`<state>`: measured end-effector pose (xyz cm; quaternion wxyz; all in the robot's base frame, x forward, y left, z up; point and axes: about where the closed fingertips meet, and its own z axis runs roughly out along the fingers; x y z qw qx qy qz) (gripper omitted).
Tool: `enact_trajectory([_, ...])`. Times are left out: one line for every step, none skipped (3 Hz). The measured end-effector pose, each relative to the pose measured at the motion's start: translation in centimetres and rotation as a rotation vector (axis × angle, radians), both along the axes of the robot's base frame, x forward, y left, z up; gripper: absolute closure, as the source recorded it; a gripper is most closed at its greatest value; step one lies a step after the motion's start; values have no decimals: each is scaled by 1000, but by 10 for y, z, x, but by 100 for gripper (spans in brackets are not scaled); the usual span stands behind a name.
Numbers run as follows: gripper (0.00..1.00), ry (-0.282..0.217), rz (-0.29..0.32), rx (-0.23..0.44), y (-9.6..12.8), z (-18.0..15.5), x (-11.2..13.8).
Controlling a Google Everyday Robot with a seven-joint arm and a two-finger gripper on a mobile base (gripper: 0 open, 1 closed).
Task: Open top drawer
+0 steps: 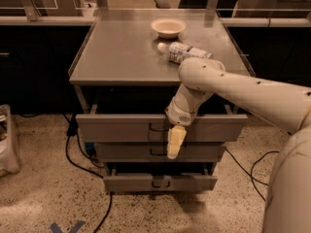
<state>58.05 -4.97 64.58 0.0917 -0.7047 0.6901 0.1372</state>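
The top drawer (pixel 112 127) is the widest grey front of three in the metal cabinet (pixel 121 52). It stands pulled out a little, with a dark gap showing behind its front. Its small dark wire handle (pixel 156 127) sits at centre. My gripper (pixel 175 143) hangs down in front of the drawer front, just right of the handle, reaching over the middle drawer (pixel 126 152). My white arm (pixel 252 93) comes in from the right.
A pale bowl (pixel 168 27) and a lying plastic bottle (pixel 182 51) rest on the cabinet top. The bottom drawer (pixel 131 182) is also out a little. Black cables (pixel 77 154) run over the floor at left. A white bin (pixel 7 144) stands at far left.
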Motion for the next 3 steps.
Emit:
enact_trajectory([0,7,-1,1,0,3,-2])
enact_trajectory([0,42,2,18,1,6,-26])
enact_trajectory([0,69,17,17,3,12,-59])
